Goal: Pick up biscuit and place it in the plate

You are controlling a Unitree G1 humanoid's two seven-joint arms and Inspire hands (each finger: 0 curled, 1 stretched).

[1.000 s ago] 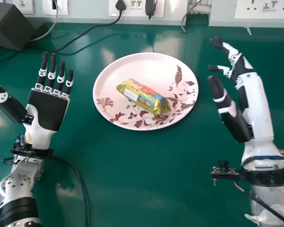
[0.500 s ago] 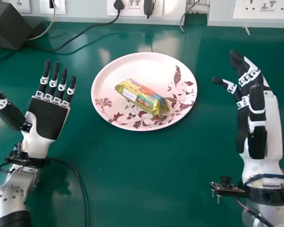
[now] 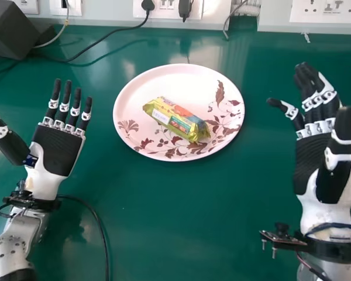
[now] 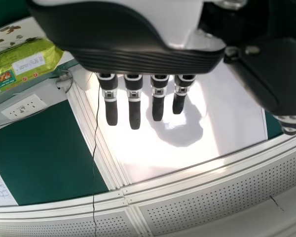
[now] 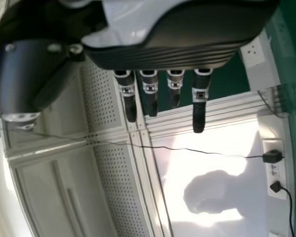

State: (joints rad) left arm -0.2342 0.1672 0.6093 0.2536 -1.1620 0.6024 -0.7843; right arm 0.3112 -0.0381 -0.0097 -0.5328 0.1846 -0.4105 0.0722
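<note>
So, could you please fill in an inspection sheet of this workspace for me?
Surface: glossy green tabletop, with reflections.
Job's things: yellow-green wrapped biscuit pack lying on the round pink plate with brown leaf print; neither hand touches it.
Clutter: dark box-shaped object at the far left.
Hands: left black-and-white hand open beside the plate's left; right black-and-white hand open to its right, both empty.
Cables: black cable beside the left forearm; another runs from a black plug towards the dark object.
Surroundings: white wall sockets behind the table.
</note>
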